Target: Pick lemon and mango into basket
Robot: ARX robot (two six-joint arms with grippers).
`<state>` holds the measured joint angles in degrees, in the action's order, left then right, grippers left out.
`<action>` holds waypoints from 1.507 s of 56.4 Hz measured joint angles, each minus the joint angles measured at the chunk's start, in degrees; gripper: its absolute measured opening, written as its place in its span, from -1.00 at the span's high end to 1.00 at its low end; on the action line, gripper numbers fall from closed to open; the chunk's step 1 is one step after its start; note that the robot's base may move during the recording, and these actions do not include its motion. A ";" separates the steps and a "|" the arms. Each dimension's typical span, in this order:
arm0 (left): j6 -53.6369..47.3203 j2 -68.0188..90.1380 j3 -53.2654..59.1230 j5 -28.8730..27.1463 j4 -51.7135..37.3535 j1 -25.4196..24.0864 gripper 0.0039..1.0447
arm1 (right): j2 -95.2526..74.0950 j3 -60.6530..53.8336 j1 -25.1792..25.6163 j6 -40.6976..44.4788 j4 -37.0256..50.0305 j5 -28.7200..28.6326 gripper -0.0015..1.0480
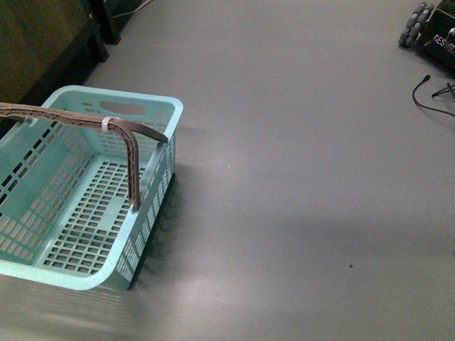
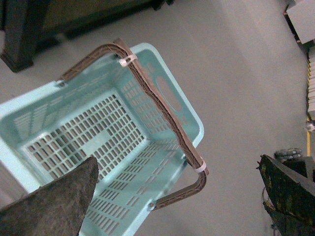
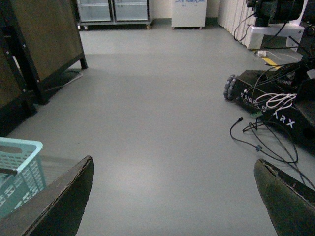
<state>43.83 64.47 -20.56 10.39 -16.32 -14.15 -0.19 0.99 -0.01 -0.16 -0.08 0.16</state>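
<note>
- While the basket (image 1: 153, 117) sits on the grey floor (image 1: 298, 177), left in the front view, its brown handle (image 1: 131, 167) stands raised.
- Left claw (image 2: 177, 161) hangs above it, spread wide.
- Right claw (image 3: 173, 162), also spread, faces the floor beside the basket.

The left end effector (image 2: 177, 160) and the right end effector (image 3: 172, 160) have dark, wedge-shaped fingers (image 2: 49, 206) with a rough, worn surface.

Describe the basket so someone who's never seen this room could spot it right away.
On the wide grey floor, look left, beside the dark cabinet. The basket there is light teal plastic with slotted walls and an empty slotted bottom. Its brown handle arching over the top, with white ties, sets it apart from the black wheeled gear.
</note>
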 joint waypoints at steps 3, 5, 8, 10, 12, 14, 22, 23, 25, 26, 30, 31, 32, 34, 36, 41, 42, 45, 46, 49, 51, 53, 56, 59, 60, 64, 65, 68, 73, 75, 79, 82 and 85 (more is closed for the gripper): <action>2.32 6.73 -1.79 -0.15 -3.89 1.25 -0.87 | 0.00 0.00 0.00 0.00 0.00 -0.02 -0.83; 4.17 11.98 -3.37 -0.79 -6.38 2.32 -0.87 | 0.00 0.00 0.00 0.00 0.00 -0.02 -0.83; 5.81 16.87 -4.98 -1.44 -7.89 3.23 -0.87 | 0.00 0.00 0.00 0.00 0.00 -0.02 -0.83; 7.23 21.31 -6.49 -2.08 -9.03 4.02 -0.87 | 0.00 0.00 0.00 0.00 0.00 0.00 -0.83; 8.41 24.46 -7.61 -2.69 -9.73 4.61 -0.87 | 0.00 0.00 0.00 0.00 0.00 0.00 -0.83; 9.79 27.34 -8.63 -3.10 -10.32 5.22 -0.87 | 0.00 0.00 0.00 0.00 0.00 -0.02 -0.83; 13.64 37.86 -13.68 -4.98 -11.67 7.89 -0.87 | 0.00 0.00 0.00 0.00 0.00 -0.02 -0.83; 14.51 39.71 -14.99 -5.31 -11.82 8.55 -0.87 | 0.00 0.00 0.00 0.00 0.00 -0.02 -0.83; 15.02 41.46 -16.35 -5.60 -11.87 9.18 -0.87 | 0.00 0.00 0.00 0.00 0.00 -0.02 -0.83; 15.56 42.58 -17.27 -5.70 -11.87 9.62 -0.87 | 0.00 0.00 0.00 0.00 0.00 -0.02 -0.83; 16.85 45.79 -20.00 -5.90 -11.98 10.82 -0.87 | 0.00 0.00 0.00 0.00 0.00 0.00 -0.83; 17.22 46.80 -20.98 -5.95 -12.00 11.23 -0.87 | 0.00 0.00 0.00 0.00 0.00 0.00 -0.83; 17.29 47.28 -21.44 -5.95 -12.00 11.43 -0.87 | 0.00 0.00 0.00 0.00 0.00 -0.02 -0.83; 18.08 49.22 -23.37 -5.95 -12.02 12.22 -0.87 | 0.00 0.00 0.00 0.00 0.00 -0.02 -0.83; 18.40 50.62 -24.96 -5.99 -12.02 12.79 -0.87 | 0.00 0.00 0.00 0.00 0.00 -0.02 -0.83; 19.58 54.27 -29.33 -6.14 -11.87 14.14 -0.87 | 0.00 0.00 0.00 0.00 0.00 -0.02 -0.83; 19.74 54.73 -29.92 -6.16 -11.82 14.29 -0.87 | 0.00 0.00 0.00 0.00 0.00 -0.02 -0.83; 20.41 56.81 -32.63 -6.19 -11.65 14.91 -0.87 | 0.00 0.00 0.00 0.00 0.00 -0.02 -0.83; 20.55 57.20 -33.22 -6.19 -11.58 15.04 -0.87 | 0.00 0.00 0.00 0.00 0.00 0.00 -0.83; 20.96 59.78 -36.87 -6.16 -11.10 15.78 -0.87 | 0.00 0.00 0.00 0.00 0.00 0.00 -0.83; 21.00 60.89 -38.60 -6.16 -10.86 16.15 -0.87 | 0.00 0.00 0.00 0.00 0.00 -0.02 -0.83; 21.00 62.29 -40.79 -6.16 -10.34 16.48 -0.87 | 0.00 0.00 0.00 0.00 0.00 -0.02 -0.83; 20.98 63.56 -43.06 -6.34 -9.99 17.07 -0.87 | 0.00 0.00 0.00 0.00 0.00 0.00 -0.83; 20.98 64.26 -44.13 -6.34 -9.77 17.42 -0.87 | 0.00 0.00 0.00 0.00 0.00 -0.02 -0.83; 20.98 64.32 -44.30 -6.36 -9.70 17.46 -0.87 | 0.00 0.00 0.00 0.00 0.00 -0.02 -0.83; 21.00 65.26 -45.44 -6.40 -9.33 17.73 -0.76 | 0.00 0.00 0.00 0.00 0.00 -0.02 -0.83; 21.03 65.46 -45.55 -6.38 -9.33 17.75 -0.69 | 0.00 0.00 0.00 0.00 0.00 -0.02 -0.83; 21.00 65.96 -45.59 -6.34 -9.35 17.75 -0.53 | 0.00 0.00 0.00 0.00 0.00 0.00 -0.83; 21.44 66.66 -45.57 -6.34 -9.60 17.53 -0.16 | 0.00 0.00 0.00 0.00 0.00 -0.02 -0.83; 21.53 66.99 -45.57 -6.47 -9.57 17.31 -0.03 | 0.00 0.00 0.00 0.00 0.00 0.00 -0.83; 24.87 67.14 -45.29 -6.51 -9.57 16.81 0.26 | 0.00 0.00 0.00 0.00 0.00 -0.02 -0.83; 27.08 67.14 -45.11 -6.62 -9.49 16.52 0.43 | 0.00 0.00 0.00 0.00 0.00 0.00 -0.83; 27.41 67.12 -44.92 -6.71 -9.49 16.39 0.48 | 0.00 0.00 0.00 0.00 0.00 -0.02 -0.83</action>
<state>71.24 131.59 -65.47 3.68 -25.80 2.24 -0.19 0.99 -0.01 -0.16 -0.08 0.14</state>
